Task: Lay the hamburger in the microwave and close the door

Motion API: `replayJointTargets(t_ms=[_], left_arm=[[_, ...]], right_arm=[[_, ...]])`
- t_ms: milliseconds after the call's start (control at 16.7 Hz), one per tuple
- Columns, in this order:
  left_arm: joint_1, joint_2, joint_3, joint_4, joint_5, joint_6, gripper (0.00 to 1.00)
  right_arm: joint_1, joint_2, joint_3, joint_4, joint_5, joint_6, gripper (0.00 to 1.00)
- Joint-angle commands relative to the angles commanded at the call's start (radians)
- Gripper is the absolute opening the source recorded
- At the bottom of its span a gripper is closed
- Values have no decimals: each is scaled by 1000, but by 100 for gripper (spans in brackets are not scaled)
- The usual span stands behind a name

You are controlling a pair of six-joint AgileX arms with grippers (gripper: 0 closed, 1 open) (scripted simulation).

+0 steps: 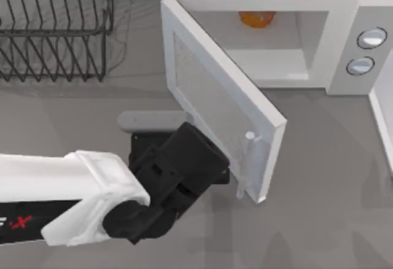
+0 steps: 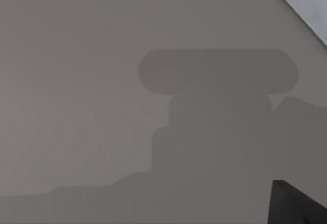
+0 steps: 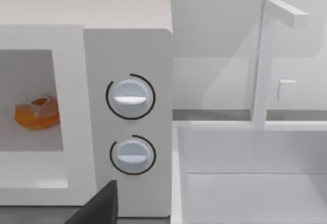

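Your left gripper (image 1: 228, 169) sits against the outer face of the half-open door (image 1: 215, 91) near its handle (image 1: 247, 164), finger spread impossible to tell, while the hamburger (image 1: 256, 18) lies inside the microwave (image 1: 344, 48) cavity.

Grey matte table (image 1: 331, 158) underfoot, soft shadows across it. Black wire dish rack (image 1: 58, 29) at top-left corner, standing on the table, throwing a thin curved shadow to its right. White sink basin (image 3: 255, 178) at right edge, just beside the appliance, rim raised above the table. White angular faucet (image 3: 265, 55) upright at the basin's back, spout squared off. Small white square block (image 3: 287, 89) beside the faucet. Pale plain wall (image 3: 214, 40) behind. Even diffuse light.
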Motion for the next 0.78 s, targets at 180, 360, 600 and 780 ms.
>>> replayJointTargets(t_ms=[180,360,600,780], left_arm=[[4,-4,-3,2,4,1,0],[-17,34,37,-20,-9,-25,0],[-96,183,229,-106,-45,-111,0],[-151,279,355,-167,-68,-167,0]], right_arm=[[0,0,0,0,0,0,100],[0,0,0,0,0,0,100],[0,0,0,0,0,0,100],[0,0,0,0,0,0,100]])
